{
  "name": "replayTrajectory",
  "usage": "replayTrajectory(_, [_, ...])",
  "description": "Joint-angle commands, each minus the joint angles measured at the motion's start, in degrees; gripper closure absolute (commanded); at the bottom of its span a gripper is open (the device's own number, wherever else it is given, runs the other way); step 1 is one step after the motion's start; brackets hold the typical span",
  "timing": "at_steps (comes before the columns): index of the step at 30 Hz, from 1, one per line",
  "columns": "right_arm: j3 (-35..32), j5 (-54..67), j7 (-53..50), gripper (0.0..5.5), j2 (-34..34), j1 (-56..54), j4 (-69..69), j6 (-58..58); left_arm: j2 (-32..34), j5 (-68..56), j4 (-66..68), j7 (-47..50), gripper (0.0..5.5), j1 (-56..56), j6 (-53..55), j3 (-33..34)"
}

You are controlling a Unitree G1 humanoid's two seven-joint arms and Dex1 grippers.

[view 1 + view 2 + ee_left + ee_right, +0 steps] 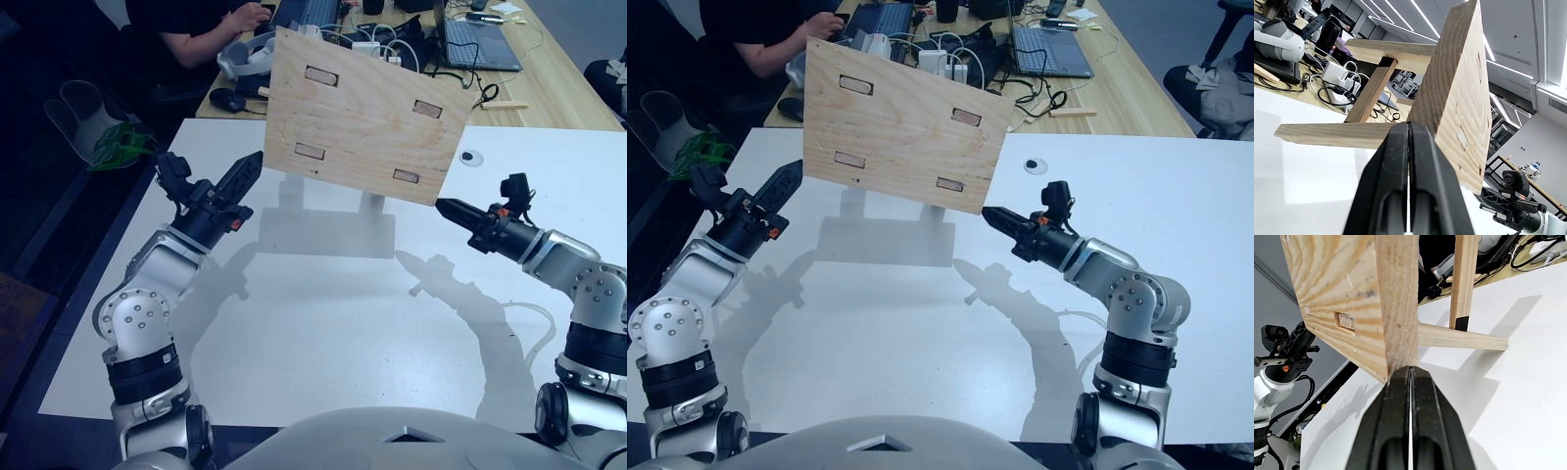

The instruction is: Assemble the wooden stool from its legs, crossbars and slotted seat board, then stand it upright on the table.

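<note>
**Item: wooden stool, assembled, held tilted in the air between the two tool tips.**

- **Seat board** (362,113): is held tilted in the air above the far middle of the white bench (323,333). Its flat top faces the near side. The board is rotated, so its left side sits higher than its right.
- **Slots:** there are four rectangular slots, each filled by a wooden tenon end. They sit at upper left (321,75), upper right (427,109), lower left (310,151) and lower right (406,176).
- **Legs and crossbar:** these run back from the board toward the far side.
  - A lower leg (1327,134) hangs in the air above the bench top.
  - An upper leg (1396,49) sits above it.
  - A crossbar (1369,90) joins the two.
  - The right wrist view shows a low leg (1464,339) and a crossbar (1464,279) rising from it.

**Left tool** (254,161): its fingers are closed together with nothing between them. The tip is at the board's left edge, near its lower end, and in the left wrist view it looks to be touching the wood.

**Right tool** (441,205): its fingers are likewise pressed closed with nothing between them. The tip is at the board's lower right corner, and in the right wrist view it looks to meet that corner.

**Other items:**
- A small round disc (472,157) lies on the bench, right of the board.
- A green object (118,145) sits off the bench's far left corner.
- A wooden desk (558,93) stands beyond the bench, carrying a laptop (480,44) and cables.
</note>
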Motion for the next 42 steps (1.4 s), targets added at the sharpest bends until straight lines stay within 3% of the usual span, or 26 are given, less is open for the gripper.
replayTrajectory(1, [2.61,8.47,2.63,5.5,4.18,-6.12,-3.06,1.28,-1.92,-2.63,-3.19,-0.23,5.49,-1.39,4.58,-7.11])
replayTrajectory(12, [2.16,11.18,0.59,5.5,4.41,-6.82,-2.84,1.07,-0.85,-2.0,-1.12,-2.09,5.49,-1.06,3.95,-6.61])
replayTrajectory(24, [2.39,13.64,-1.39,5.5,4.13,-7.02,-2.13,-0.23,-2.08,-5.67,-4.07,4.02,5.49,-4.19,4.9,-6.92])
replayTrajectory(42, [1.75,16.17,-3.65,5.5,4.64,-8.25,-1.0,-1.28,-0.91,-2.22,1.65,-4.09,5.49,-1.8,1.19,-5.96])
